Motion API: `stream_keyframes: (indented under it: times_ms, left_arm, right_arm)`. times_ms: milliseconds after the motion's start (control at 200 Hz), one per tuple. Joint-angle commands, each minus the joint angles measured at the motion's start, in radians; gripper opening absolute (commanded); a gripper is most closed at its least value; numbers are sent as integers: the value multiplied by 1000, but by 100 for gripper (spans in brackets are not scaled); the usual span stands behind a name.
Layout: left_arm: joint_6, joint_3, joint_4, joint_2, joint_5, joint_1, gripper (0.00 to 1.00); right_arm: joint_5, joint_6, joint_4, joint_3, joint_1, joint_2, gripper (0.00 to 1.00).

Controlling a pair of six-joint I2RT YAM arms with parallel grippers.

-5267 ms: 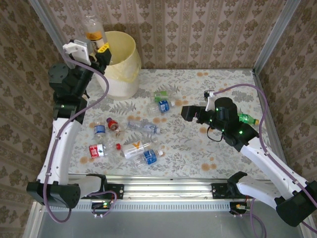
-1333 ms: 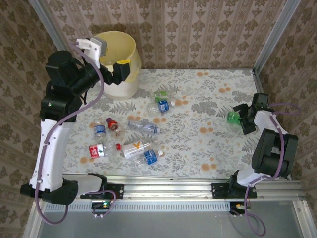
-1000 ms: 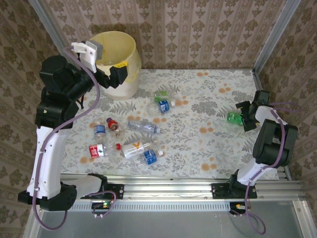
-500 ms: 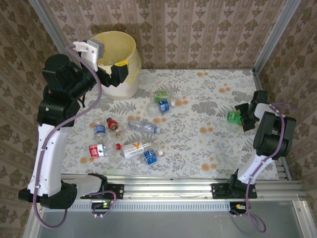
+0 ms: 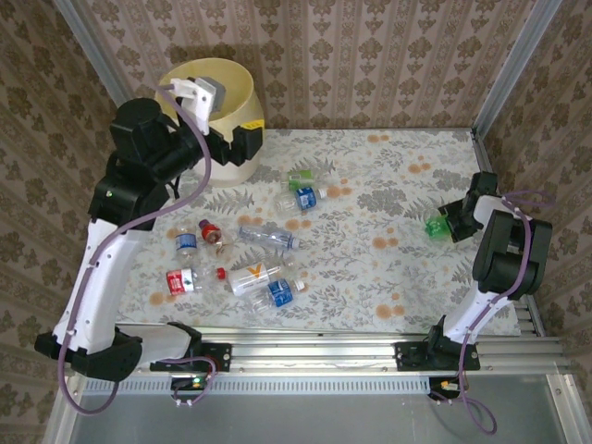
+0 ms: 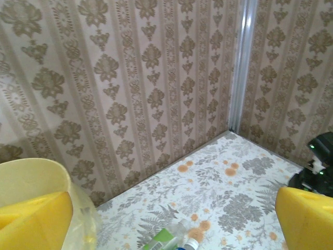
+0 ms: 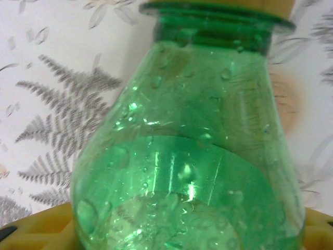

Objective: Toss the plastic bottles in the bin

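Distance to the bin (image 5: 237, 81) decides the coming move. The green bottle (image 5: 435, 225) lies at the far right edge of the table (image 5: 388, 277), its neck pointing in under the right gripper (image 5: 455, 219). That gripper's fingers sit on either side of the bottle's body, but I cannot tell whether they are pressing on it yet. The bin stands in the far left corner, well apart, just beside the left gripper (image 5: 239, 141), which is spread wide and empty. The other plastic bottles (image 5: 268, 236) lie centre-left, nearer the left arm.

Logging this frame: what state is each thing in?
bin: upright, bag-lined, open.
left gripper: open, empty, by the bin.
right gripper: around the green bottle; grip unclear.
green bottle: between the right gripper's fingers, near the table's right edge.
other bottles: lying scattered on the table.
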Motion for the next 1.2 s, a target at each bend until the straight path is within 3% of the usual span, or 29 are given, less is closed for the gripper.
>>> stream_keyframes:
  times_ms: [0, 210, 810, 1195]
  left_arm:
    - [14, -15, 40, -7, 4, -28, 100]
    - [-34, -90, 83, -14, 36, -38, 100]
    - [-150, -332, 253, -37, 168, -79, 100]
    - [-211, -425, 339, -6, 201, -139, 100]
  right_arm:
    - [-81, -16, 78, -32, 57, -9, 53]
    - [-100, -22, 111, -58, 114, -103, 46]
    - [-146, -97, 121, 38, 323, -372, 44]
    - [-224, -129, 192, 80, 389, -509, 44]
